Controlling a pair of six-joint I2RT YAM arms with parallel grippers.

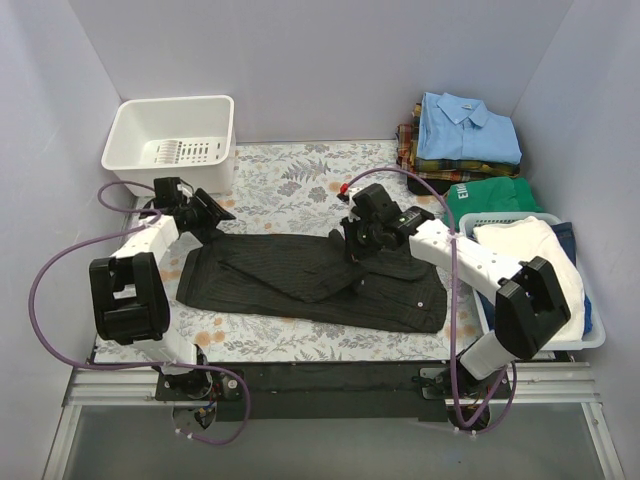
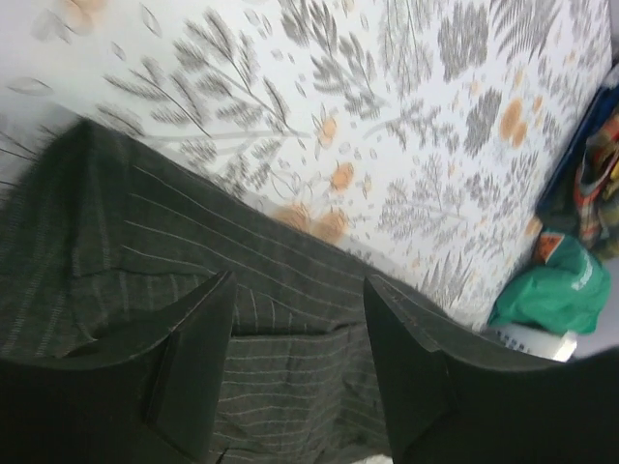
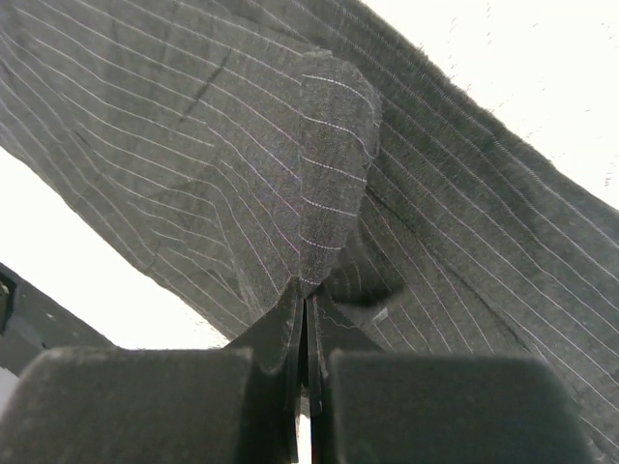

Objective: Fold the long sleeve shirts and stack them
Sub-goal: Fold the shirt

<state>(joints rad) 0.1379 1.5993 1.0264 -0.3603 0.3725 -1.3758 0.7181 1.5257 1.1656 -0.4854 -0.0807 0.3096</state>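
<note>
Top external view showed the pinstriped shirt point(image 1: 310, 285) spread across the middle of the table point(image 1: 300, 175), with the stacked shirts point(image 1: 465, 135) far right. The risk I judged was that the right gripper point(image 3: 305, 319), pinched on only a thin ridge of cloth, could slip off or drag the body askew. The left gripper point(image 2: 300, 329) hung part-open over the shirt's far-left edge, with cloth beneath its fingers point(image 2: 198, 358) and none between them.
</note>
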